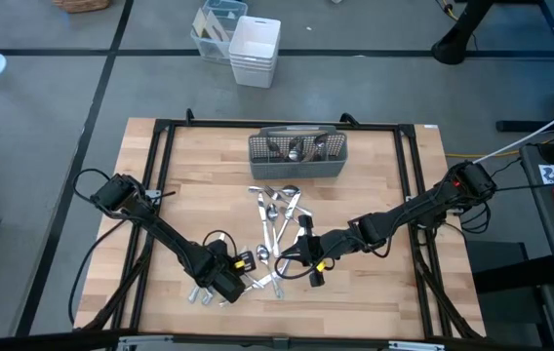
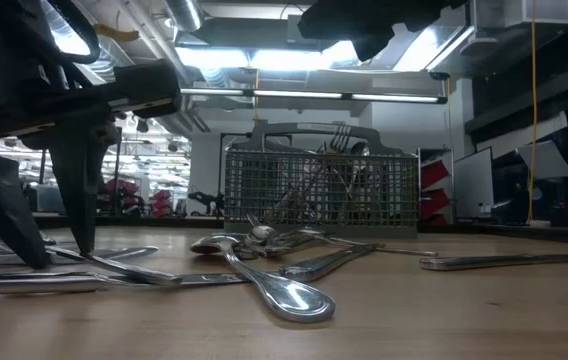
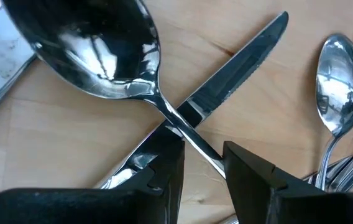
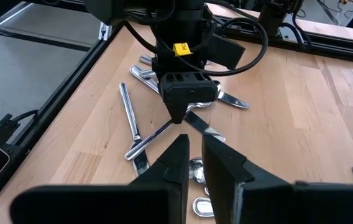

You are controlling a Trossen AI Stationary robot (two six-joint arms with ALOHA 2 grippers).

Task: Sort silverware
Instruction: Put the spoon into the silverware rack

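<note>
two tools | left tool [image 3: 202, 168] apart astride spoon [image 3: 111, 59] neck | right tool [image 4: 192, 163] narrowly apart, empty | silverware [image 1: 279, 210]: stiff, slick; grip neck

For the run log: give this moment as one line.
left gripper: open astride spoon handle over knife | right gripper: hovering, empty | caddy: partly filled

Light wooden table [image 1: 384, 292] with a black frame along its edges.
On it, a grey mesh caddy [image 1: 297, 156] stands at the far side; loose silverware [image 1: 279, 210] lies scattered across the middle, spoons, knives and forks crossing each other.
</note>
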